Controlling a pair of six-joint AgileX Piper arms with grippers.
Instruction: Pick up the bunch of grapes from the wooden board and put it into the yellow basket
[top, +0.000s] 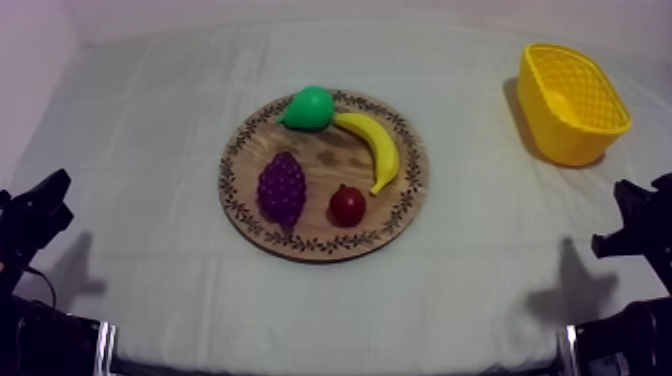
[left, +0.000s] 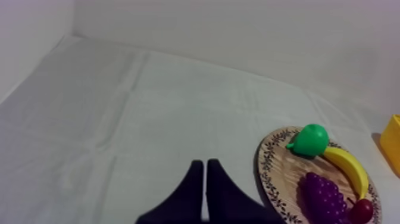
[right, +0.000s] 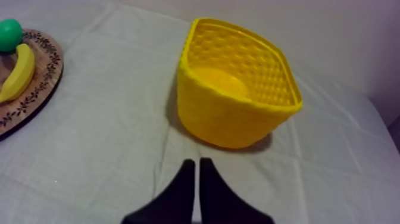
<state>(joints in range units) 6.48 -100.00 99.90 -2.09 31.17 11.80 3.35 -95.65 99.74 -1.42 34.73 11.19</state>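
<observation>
Pick-up was not yet begun. The bunch of grapes (top: 282, 187) was seated on the wooden board (top: 318, 160), frame centre. The left hand (left: 205, 165) and right hand (right: 196, 164) were pressed together, empty; opening over the grapes was judged required.

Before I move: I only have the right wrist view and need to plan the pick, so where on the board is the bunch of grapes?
Observer: The bunch of grapes lies on the wooden board, on the side toward the left arm, next to the small red fruit.
Operator: Does anything touch it?
Observer: No, the small red fruit and the pear both lie apart from it.
Operator: Where is the left gripper?
Observer: Shut, over bare cloth beside the board.
</observation>
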